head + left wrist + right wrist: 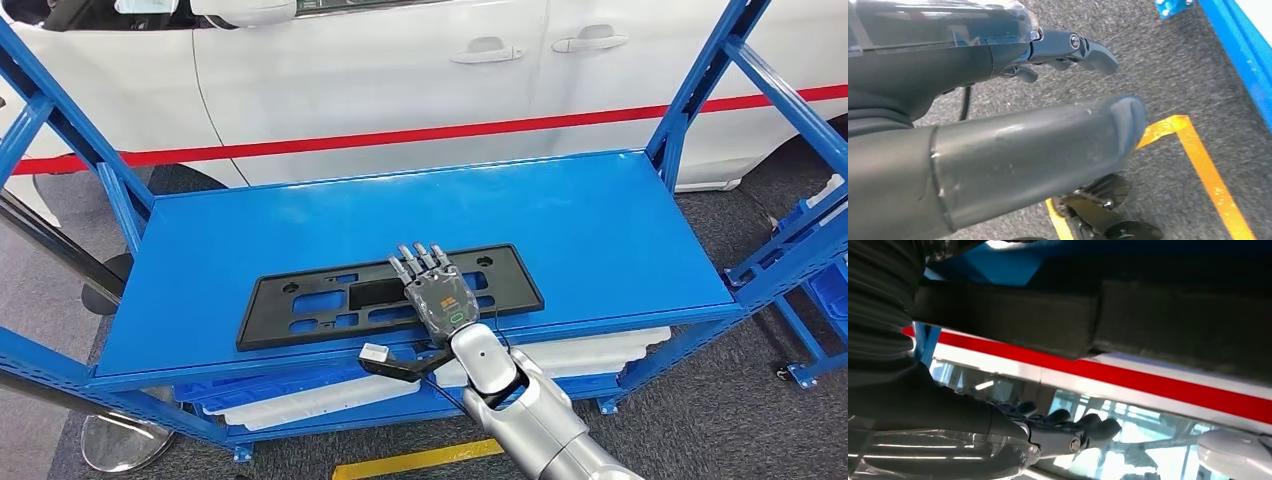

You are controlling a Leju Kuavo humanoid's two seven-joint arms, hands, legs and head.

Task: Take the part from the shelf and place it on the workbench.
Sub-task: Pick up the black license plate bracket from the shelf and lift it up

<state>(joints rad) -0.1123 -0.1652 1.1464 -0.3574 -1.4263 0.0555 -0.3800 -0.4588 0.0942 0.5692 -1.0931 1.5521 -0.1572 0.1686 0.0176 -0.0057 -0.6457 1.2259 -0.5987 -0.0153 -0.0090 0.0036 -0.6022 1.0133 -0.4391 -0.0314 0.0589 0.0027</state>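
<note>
Black part (390, 297) on blue shelf (600, 220), under right hand (437, 292).

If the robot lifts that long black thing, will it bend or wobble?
Probably a little. The black part is long, flat and full of cut-out holes, so it looks light and may flex at its ends. The right robot hand lies over it right of centre, so the longer left end might dip. Lying flat, it shouldn't roll.

One black part (390, 296) lies on one blue shelf (600, 220). One white car (380, 70) stands beyond it. One hand (440, 295) rests over the part.
</note>
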